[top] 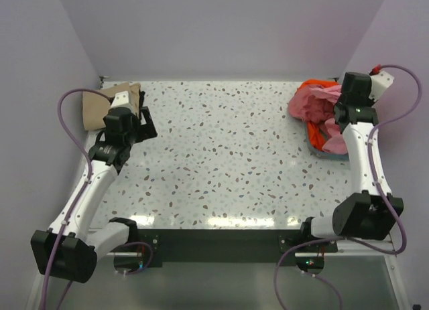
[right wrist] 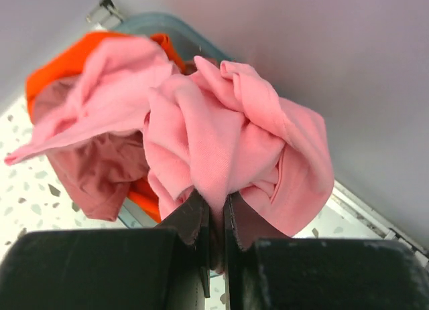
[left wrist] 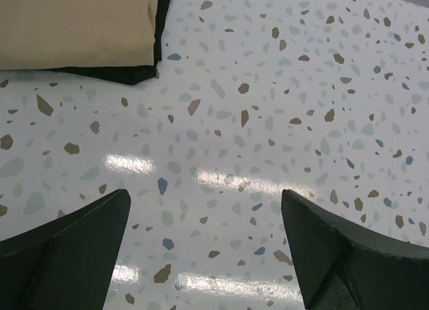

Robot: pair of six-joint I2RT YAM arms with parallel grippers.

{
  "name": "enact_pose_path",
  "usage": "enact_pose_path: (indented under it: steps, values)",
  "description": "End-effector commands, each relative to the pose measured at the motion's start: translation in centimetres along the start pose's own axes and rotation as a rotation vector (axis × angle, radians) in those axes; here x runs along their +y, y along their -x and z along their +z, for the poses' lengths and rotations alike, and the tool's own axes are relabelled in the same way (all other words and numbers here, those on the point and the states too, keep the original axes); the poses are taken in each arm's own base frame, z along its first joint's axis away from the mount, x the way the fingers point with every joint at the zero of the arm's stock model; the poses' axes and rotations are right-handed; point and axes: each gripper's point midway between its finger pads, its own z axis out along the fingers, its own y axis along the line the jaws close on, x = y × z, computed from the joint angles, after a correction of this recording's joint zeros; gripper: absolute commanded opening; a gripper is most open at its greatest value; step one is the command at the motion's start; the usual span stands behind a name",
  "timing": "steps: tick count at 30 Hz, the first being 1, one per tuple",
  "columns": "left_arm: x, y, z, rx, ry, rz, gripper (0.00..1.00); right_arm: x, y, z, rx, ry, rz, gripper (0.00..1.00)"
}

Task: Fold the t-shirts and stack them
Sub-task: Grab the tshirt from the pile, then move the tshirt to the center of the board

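Seen from above, a speckled white bench [top: 228,156] sits between pale lilac walls, with two white and black robot arms rising from the bottom edge.

At the upper left of the overhead view, a tan t-shirt [top: 100,106] lies folded flat on the bench in the corner. The left tool [top: 144,121] hovers just beside it, toward the centre of the frame. In the left wrist view its two dark fingers are spread wide apart with only bare bench between them, and the folded tan cloth fills the upper left corner, with a dark edge showing beneath it.

At the upper right of the overhead view, a blue basket [top: 318,149] stands against the wall, heaped with loose clothing. The right tool [right wrist: 216,206] is above this heap. In the right wrist view its fingers are pinched tight together on a fold of a light pink t-shirt [right wrist: 228,129], which bunches up above them in the centre of the frame. To the left of it an orange t-shirt [right wrist: 53,62] and a dusty pink t-shirt [right wrist: 100,169] spill over the basket rim.
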Motion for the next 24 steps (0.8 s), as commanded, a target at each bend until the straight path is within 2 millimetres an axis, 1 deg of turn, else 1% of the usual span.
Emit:
enact_pose_path:
  steps: [1, 2, 4, 5, 6, 7, 9, 10, 11, 12, 13, 14, 16, 17, 18, 19, 20, 22, 23, 24]
  values:
    - [-1.7, 3.1, 0.6, -0.075, -0.066, 0.002, 1.00, -1.9, 4.7, -3.1, -0.129, -0.014, 0.035, 0.00]
    - [-2.1, 3.4, 0.7, -0.079, -0.079, 0.005, 1.00, -2.2, 6.4, -4.4, -0.167, 0.003, 0.056, 0.00]
    - [-2.4, 3.6, 1.2, -0.081, -0.089, 0.013, 1.00, -2.2, 8.2, -5.9, -0.213, 0.025, 0.071, 0.00]
    - [-2.5, 3.8, 1.3, -0.083, -0.093, 0.016, 1.00, -1.8, 9.6, -7.2, -0.247, 0.054, 0.075, 0.00]
    - [-2.6, 3.9, 1.6, -0.082, -0.091, 0.018, 1.00, -1.6, 10.6, -8.1, -0.274, 0.073, 0.085, 0.00]
    - [-2.7, 4.3, 1.6, -0.090, -0.095, 0.020, 1.00, -0.8, 11.7, -9.5, -0.305, 0.114, 0.074, 0.00]
    - [-2.9, 4.4, 2.0, -0.089, -0.096, 0.026, 1.00, 0.4, 13.4, -11.6, -0.364, 0.168, 0.071, 0.00]
    - [-2.9, 4.5, 2.0, -0.092, -0.097, 0.028, 1.00, 1.4, 13.8, -12.7, -0.388, 0.198, 0.050, 0.00]
    - [-3.1, 4.8, 2.0, -0.097, -0.101, 0.027, 1.00, 3.0, 14.8, -15.0, -0.431, 0.263, 0.018, 0.00]
    - [-3.0, 4.6, 2.2, -0.091, -0.098, 0.031, 1.00, 3.8, 15.2, -16.0, -0.447, 0.291, 0.010, 0.00]
    - [-3.0, 4.7, 2.2, -0.095, -0.101, 0.033, 1.00, 5.0, 15.2, -16.6, -0.451, 0.319, -0.007, 0.00]
    - [-3.2, 4.8, 2.1, -0.099, -0.105, 0.033, 1.00, 6.2, 16.0, -18.8, -0.479, 0.380, -0.017, 0.00]
    - [-3.2, 5.0, 2.1, -0.105, -0.107, 0.030, 1.00, 8.4, 16.0, -20.2, -0.488, 0.436, -0.049, 0.00]
    - [-3.2, 5.1, 2.0, -0.108, -0.108, 0.028, 1.00, 9.8, 16.3, -22.3, -0.505, 0.503, -0.063, 0.00]
    - [-3.2, 5.2, 1.9, -0.110, -0.109, 0.028, 1.00, 10.8, 16.3, -23.2, -0.510, 0.542, -0.067, 0.00]
    - [-3.3, 5.3, 1.8, -0.115, -0.110, 0.025, 1.00, 12.5, 15.8, -23.8, -0.502, 0.581, -0.084, 0.00]
    - [-3.3, 5.4, 1.7, -0.117, -0.111, 0.023, 1.00, 13.6, 16.1, -26.1, -0.527, 0.641, -0.106, 0.00]
    - [-3.3, 5.7, 1.4, -0.127, -0.111, 0.021, 1.00, 15.7, 15.8, -28.3, -0.540, 0.716, -0.135, 0.00]
    - [-3.2, 5.8, 1.3, -0.130, -0.107, 0.021, 1.00, 17.2, 15.5, -30.3, -0.550, 0.775, -0.146, 0.00]
    - [-3.1, 5.8, 1.1, -0.129, -0.105, 0.022, 1.00, 18.1, 15.3, -31.2, -0.550, 0.811, -0.149, 0.00]
